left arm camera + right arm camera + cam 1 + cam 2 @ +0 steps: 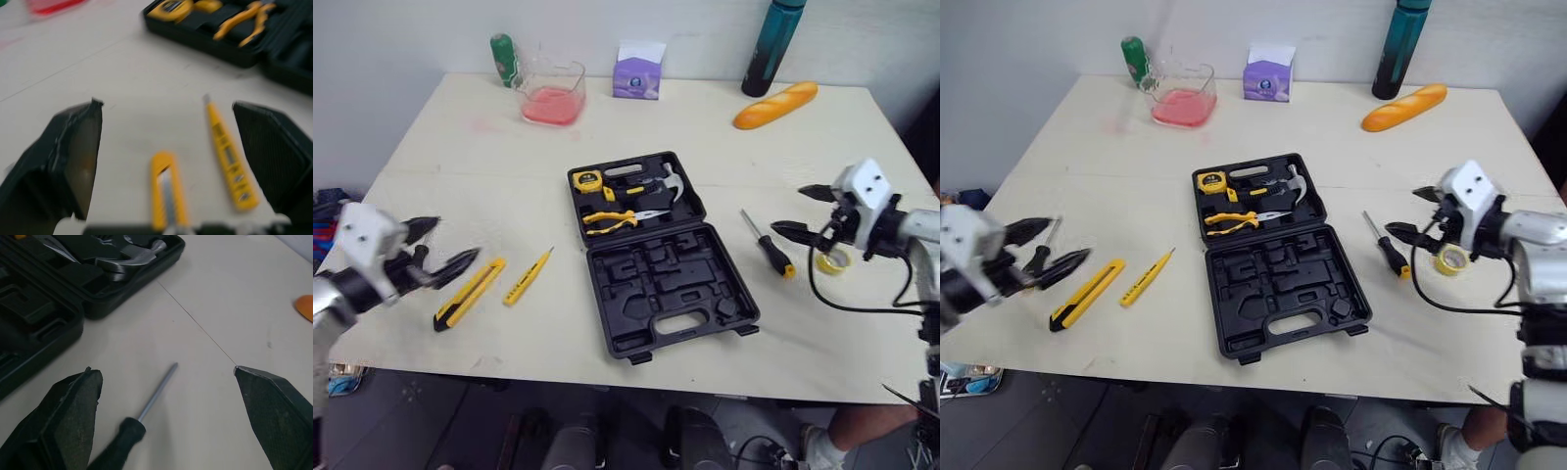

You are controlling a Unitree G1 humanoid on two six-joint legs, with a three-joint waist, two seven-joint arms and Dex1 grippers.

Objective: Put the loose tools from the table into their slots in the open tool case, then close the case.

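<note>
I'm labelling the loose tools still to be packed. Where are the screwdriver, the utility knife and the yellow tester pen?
screwdriver [771,251], left eye view, on its black handle.
utility knife [470,293], left eye view, middle of its yellow body.
yellow tester pen [529,276], left eye view, middle of its shaft.

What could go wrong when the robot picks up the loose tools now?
The utility knife and tester pen lie close together, so the open left gripper may knock one while taking the other. The screwdriver has a thin round shaft and might roll away from the open right gripper.
</note>
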